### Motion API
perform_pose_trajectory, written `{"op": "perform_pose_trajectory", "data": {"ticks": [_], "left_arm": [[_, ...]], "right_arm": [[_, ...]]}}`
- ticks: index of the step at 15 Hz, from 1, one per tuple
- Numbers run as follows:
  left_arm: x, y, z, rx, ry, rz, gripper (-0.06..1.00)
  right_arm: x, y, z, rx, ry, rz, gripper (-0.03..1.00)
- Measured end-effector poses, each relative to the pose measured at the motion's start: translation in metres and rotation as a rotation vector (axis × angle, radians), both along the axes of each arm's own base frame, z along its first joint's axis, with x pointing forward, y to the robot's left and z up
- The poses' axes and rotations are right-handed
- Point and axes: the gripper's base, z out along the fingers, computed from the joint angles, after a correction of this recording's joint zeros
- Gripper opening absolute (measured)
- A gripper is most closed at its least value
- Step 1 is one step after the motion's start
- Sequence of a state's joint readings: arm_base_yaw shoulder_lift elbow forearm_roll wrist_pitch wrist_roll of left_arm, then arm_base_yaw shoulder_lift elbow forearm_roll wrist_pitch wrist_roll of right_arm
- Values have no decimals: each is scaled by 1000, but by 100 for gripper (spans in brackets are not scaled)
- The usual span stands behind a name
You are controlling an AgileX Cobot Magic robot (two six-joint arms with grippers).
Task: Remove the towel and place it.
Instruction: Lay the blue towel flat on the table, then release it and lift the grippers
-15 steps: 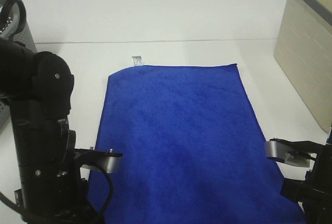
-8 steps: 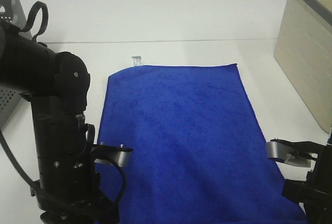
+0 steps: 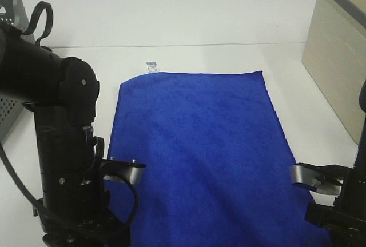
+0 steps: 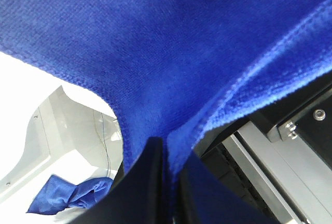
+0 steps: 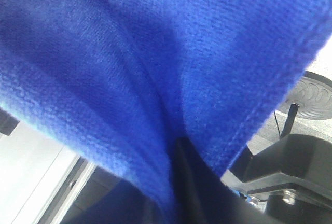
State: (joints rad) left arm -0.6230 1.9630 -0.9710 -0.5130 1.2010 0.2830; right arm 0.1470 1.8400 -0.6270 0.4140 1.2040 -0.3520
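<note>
The towel is a large royal-blue cloth spread flat on the white table, with a small white tag at its far left corner. My left gripper is shut on the towel's near left edge, and blue cloth bunches between its black fingers. My right gripper is shut on a fold at the near right edge. In the high view the left arm and the right arm stand over the near corners and hide both fingertips.
A tall beige basket stands at the right edge. A grey perforated basket is at the left edge behind the left arm. The left wrist view shows a white shape and a crumpled blue cloth below.
The left arm has shifted right and closer to the towel's near left corner. The right arm has dropped slightly. The towel lies about the same.
</note>
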Motion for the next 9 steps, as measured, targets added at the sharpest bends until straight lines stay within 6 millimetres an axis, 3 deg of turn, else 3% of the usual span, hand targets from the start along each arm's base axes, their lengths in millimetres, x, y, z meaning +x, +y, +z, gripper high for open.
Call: {"op": "perform_pose_trajectory", "data": {"ticks": [5, 9], "left_arm": [[0, 0, 0, 3, 0, -5, 15], [0, 1, 0, 17, -1, -2, 42]], "right_arm": [[0, 0, 0, -1, 1, -3, 26], [0, 0, 0, -35, 14, -32, 40]]}}
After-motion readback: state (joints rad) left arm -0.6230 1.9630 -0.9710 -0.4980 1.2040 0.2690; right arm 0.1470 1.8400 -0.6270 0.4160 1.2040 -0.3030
